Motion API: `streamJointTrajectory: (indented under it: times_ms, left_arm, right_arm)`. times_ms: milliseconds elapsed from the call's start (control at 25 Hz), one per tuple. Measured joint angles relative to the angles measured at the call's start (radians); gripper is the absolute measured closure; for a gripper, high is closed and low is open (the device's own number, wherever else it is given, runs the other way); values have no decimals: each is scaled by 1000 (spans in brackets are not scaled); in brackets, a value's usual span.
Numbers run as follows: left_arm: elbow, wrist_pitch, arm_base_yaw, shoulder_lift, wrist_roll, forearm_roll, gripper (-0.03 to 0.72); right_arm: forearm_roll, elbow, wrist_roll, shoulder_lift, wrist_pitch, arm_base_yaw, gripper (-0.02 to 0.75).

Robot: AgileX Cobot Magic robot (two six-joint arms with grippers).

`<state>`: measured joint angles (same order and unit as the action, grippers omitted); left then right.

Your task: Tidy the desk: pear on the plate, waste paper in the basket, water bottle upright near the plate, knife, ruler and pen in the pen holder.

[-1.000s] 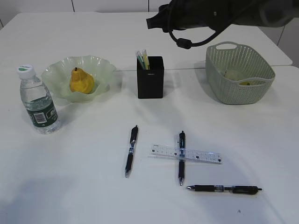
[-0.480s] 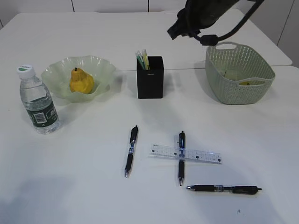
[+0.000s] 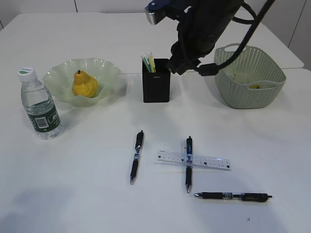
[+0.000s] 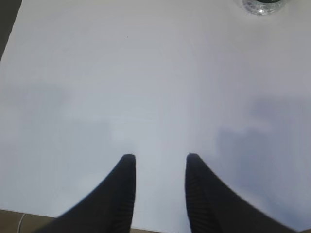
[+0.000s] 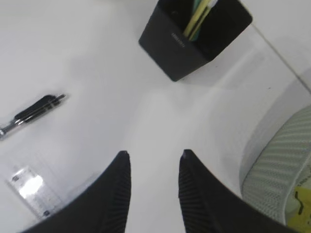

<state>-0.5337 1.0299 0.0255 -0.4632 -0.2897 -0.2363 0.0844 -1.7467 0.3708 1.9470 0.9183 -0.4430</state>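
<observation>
Above the bare stretch of table between the holder and the basket, the right gripper (image 5: 151, 162) hung with its two dark ribbed fingers spread apart and nothing between them. Just ahead of it stood one square black plastic pen holder (image 5: 194, 35), with a few green and pale sticks poking from its mouth. To the right curved the wall of one pale green woven plastic basket (image 5: 279, 165), and a yellow scrap lay inside at its bottom. To the left, one black pen (image 5: 34, 112) lay on the table, and one clear plastic ruler (image 5: 30, 190) lay nearer the camera.

From the exterior view, the right arm (image 3: 204, 29) reached down from the top, between holder and basket. Three black click pens lay flat on the white table (image 3: 77, 194): one to the left (image 3: 136, 157), one crossing under the ruler (image 3: 188, 164), and one near the front edge (image 3: 233, 196). One yellow pear (image 3: 84, 84) sat on one translucent green wavy-edged glass plate (image 3: 104, 68). One clear plastic water bottle with a white cap (image 3: 40, 104) stood upright just beside that plate.

The left gripper (image 4: 158, 167) hovered over bare table, fingers parted and empty.
</observation>
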Motion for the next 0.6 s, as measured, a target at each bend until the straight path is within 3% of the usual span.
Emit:
streamJointTrajectory:
  times_ms: [320, 600]
  left_arm:
    - [0, 11, 0, 0, 0, -10, 449]
    - [0, 20, 0, 0, 0, -34, 449]
  right_arm:
    - [-124, 110, 230, -2, 44, 0, 456]
    - [-134, 166, 264, -2, 70, 0, 456]
